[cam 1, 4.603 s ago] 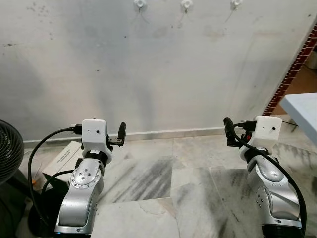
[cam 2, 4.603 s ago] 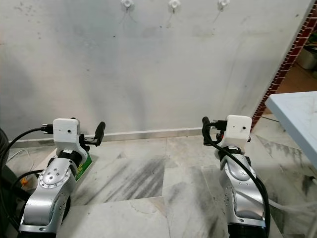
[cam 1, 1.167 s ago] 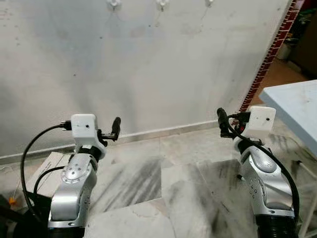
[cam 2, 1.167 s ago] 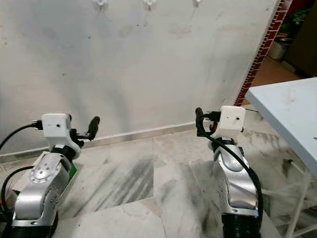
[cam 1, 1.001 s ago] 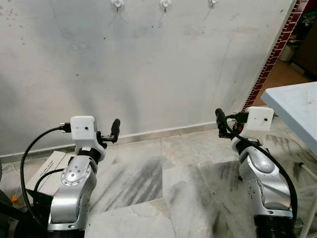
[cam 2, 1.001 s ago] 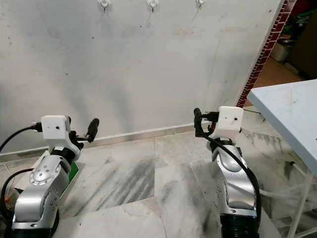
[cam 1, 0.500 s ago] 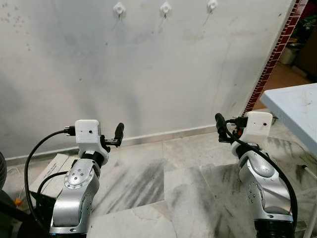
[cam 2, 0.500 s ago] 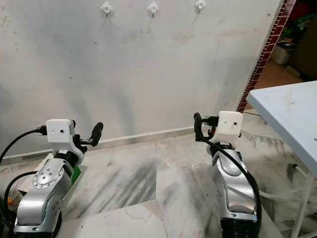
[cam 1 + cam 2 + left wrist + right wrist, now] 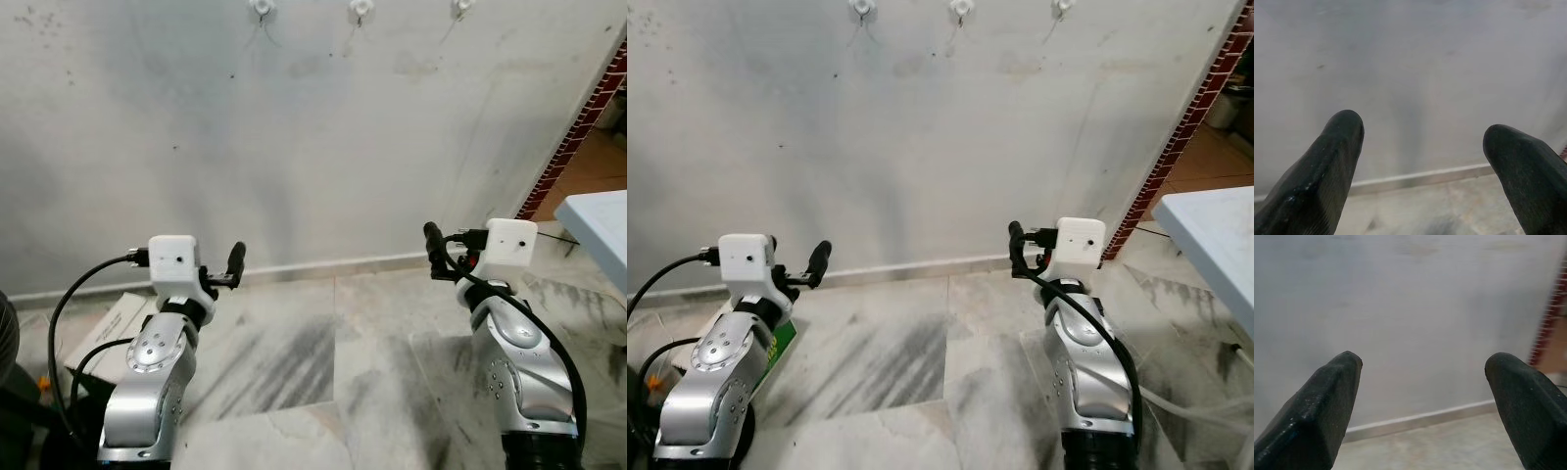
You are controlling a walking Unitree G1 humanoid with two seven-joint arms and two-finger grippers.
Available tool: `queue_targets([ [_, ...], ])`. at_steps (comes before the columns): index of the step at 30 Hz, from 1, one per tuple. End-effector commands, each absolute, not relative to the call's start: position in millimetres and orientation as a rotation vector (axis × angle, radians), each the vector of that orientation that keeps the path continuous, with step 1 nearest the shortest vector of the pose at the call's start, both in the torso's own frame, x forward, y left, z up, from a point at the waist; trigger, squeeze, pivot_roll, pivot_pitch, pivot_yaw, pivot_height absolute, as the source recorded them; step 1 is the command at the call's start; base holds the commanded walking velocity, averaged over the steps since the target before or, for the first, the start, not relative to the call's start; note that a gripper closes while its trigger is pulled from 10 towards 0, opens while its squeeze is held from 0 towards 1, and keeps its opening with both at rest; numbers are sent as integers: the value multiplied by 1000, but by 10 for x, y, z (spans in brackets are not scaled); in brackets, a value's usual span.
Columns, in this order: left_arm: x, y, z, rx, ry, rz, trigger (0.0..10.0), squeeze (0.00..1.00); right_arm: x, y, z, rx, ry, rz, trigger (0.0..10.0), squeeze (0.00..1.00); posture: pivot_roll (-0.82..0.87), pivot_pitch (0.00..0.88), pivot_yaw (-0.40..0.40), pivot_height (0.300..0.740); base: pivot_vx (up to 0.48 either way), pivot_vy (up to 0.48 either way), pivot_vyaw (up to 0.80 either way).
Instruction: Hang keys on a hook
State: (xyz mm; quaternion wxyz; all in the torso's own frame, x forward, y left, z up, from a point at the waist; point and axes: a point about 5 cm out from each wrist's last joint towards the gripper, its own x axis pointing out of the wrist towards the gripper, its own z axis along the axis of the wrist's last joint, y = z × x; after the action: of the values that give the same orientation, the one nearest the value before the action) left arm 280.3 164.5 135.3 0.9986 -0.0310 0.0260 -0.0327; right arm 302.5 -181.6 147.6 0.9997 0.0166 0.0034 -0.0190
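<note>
Three small white hooks sit in a row high on the grey wall, far above both arms. My left gripper is held out low toward the wall's foot. In the left wrist view it is open, with bare wall and skirting between its fingers. My right gripper is raised to the same height on the other side. It is open too, and nothing lies between its fingers.
A pale table juts in at the right edge. A red brick wall end stands behind it. A flat cardboard box lies on the marble floor by my left arm, and black cables loop from the arm.
The whole picture has slid right and a little up, so the camera has turned left; the table is now nearer the right edge. Both arms have shifted a little, fingers apart.
</note>
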Motion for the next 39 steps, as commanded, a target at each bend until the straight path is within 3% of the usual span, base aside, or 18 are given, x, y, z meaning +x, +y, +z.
queue_targets([
  [1, 2790, 1590, 1345, -68, 59, -90, 10000, 0, 3021, -1841, 1475, 37, 7, -44, 10000, 0, -27, 49, 36, 740, 274, 0, -456],
  [22, 2774, 1583, 1315, -73, 77, -90, 10000, 0, 3018, -1830, 1451, 40, 17, -43, 10000, 0, -24, 53, 35, 740, 270, 0, -365],
  [39, 2817, 1621, 1295, -118, 113, -17, 10000, 0, 3011, -1735, 1502, 60, 15, 3, 10000, 0, -29, 60, 35, 740, 0, 0, -89],
])
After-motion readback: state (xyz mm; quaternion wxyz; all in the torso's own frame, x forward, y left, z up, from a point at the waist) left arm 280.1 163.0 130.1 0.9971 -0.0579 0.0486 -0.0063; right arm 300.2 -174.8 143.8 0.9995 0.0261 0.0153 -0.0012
